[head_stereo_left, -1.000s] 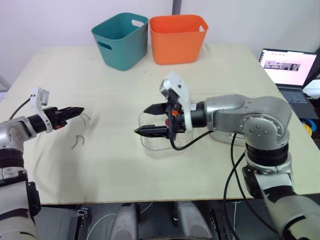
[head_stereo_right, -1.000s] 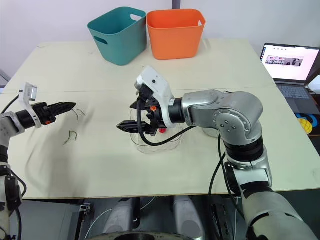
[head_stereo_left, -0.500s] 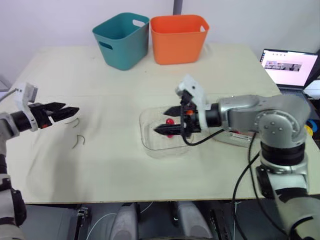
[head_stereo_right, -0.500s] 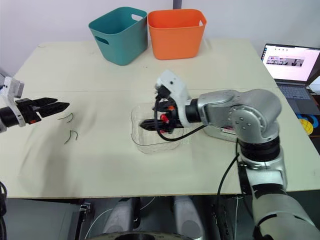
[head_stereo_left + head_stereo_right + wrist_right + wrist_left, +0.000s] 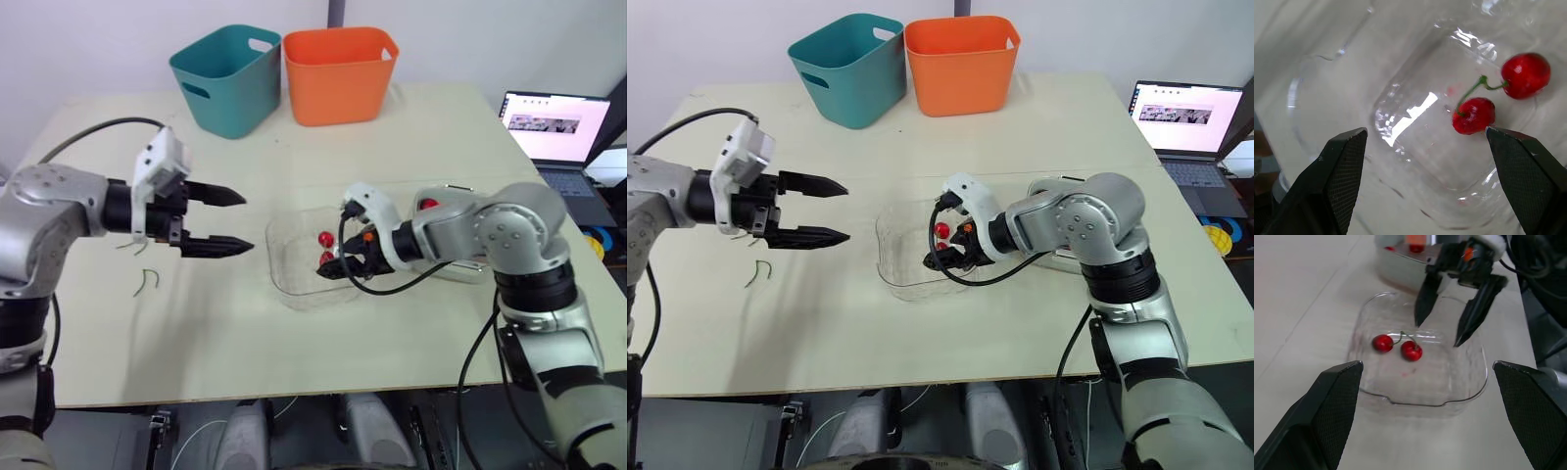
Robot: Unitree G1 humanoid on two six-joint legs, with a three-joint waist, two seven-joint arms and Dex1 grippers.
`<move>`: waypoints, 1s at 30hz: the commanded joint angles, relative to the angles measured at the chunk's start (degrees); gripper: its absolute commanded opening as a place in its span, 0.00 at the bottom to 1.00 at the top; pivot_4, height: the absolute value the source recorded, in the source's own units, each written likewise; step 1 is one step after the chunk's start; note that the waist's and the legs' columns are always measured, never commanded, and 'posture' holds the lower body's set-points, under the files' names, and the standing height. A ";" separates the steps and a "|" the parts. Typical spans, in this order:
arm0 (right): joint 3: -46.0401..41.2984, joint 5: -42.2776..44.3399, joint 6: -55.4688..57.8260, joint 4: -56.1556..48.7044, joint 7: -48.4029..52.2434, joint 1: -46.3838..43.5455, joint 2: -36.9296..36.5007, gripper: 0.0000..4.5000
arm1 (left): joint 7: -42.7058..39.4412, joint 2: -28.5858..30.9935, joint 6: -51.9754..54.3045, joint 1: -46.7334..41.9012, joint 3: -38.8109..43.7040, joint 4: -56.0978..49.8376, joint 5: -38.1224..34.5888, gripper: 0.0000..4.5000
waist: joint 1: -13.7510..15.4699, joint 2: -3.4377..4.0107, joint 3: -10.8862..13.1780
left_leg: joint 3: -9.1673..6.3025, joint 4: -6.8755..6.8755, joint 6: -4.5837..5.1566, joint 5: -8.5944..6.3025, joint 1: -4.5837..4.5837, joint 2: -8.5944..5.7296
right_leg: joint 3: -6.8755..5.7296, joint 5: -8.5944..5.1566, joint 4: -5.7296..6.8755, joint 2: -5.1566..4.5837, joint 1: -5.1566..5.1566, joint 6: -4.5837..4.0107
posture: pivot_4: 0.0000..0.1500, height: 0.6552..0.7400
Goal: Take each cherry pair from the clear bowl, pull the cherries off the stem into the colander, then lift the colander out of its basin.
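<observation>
The clear bowl [image 5: 294,284] sits mid-table with one cherry pair [image 5: 325,247] inside, two red cherries joined by a green stem [image 5: 1474,90]. My right gripper [image 5: 333,269] is open, its tips down in the bowl just beside the pair [image 5: 1400,345] without touching it. My left gripper [image 5: 245,222] is open and hovers a short way left of the bowl, pointing at it. The white basin [image 5: 1400,276] with the colander lies behind my right arm, mostly hidden, with a red cherry [image 5: 428,204] showing in it.
Loose green stems [image 5: 147,282] lie on the table at the left. A teal bin [image 5: 225,78] and an orange bin [image 5: 338,73] stand at the back. A laptop [image 5: 554,127] is off the table's right side.
My left gripper has swung right from the stems to just left of the bowl. My right gripper has drawn back and lowered into the bowl beside the cherry pair.
</observation>
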 commanded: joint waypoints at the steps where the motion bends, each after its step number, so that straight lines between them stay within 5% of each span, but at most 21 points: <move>1: 0.76 -1.75 0.39 1.35 -2.46 -2.51 2.25 0.92 | 0.29 -0.08 -0.09 -0.89 -0.09 -2.57 -0.94 1.00 | -0.05 0.00 0.00 | 0.00 0.00 0.00 0.00 0.01 0.00 | 0.00 -0.01 0.00 0.00 0.00 0.00 | 1.00 1.00; 22: 7.77 -14.94 0.20 2.08 -1.89 -2.80 9.31 0.92 | -0.79 3.53 -5.55 3.47 -1.68 -3.50 3.49 1.00 | 0.00 0.00 0.00 | -0.01 0.00 0.00 0.00 -0.01 0.00 | 0.00 -0.03 -0.02 0.01 0.00 0.00 | 1.00 1.00; 25: 9.60 -16.73 -0.97 1.66 -1.45 -2.25 9.75 0.78 | -0.32 3.05 -5.90 3.24 -1.57 -3.35 3.51 1.00 | 0.01 0.00 0.00 | -0.01 0.00 0.00 0.00 -0.01 0.00 | -0.01 -0.03 -0.02 0.01 0.00 0.00 | 1.00 1.00; 29: 10.63 -18.39 -2.59 1.15 -0.15 -2.86 10.38 0.48 | -0.31 3.17 -6.20 3.18 -1.65 -2.53 3.59 1.00 | -0.04 0.00 0.00 | -0.01 0.00 0.00 0.00 -0.01 0.00 | -0.01 -0.03 -0.02 0.01 -0.01 0.00 | 1.00 1.00; 30: 10.62 -18.73 -2.87 1.06 0.15 -3.12 10.46 0.48 | -0.38 3.32 -6.42 3.21 -1.67 -2.21 3.75 1.00 | -0.03 0.00 0.00 | -0.01 0.00 0.00 0.00 -0.01 0.00 | -0.01 -0.03 -0.02 0.01 -0.01 0.00 | 1.00 1.00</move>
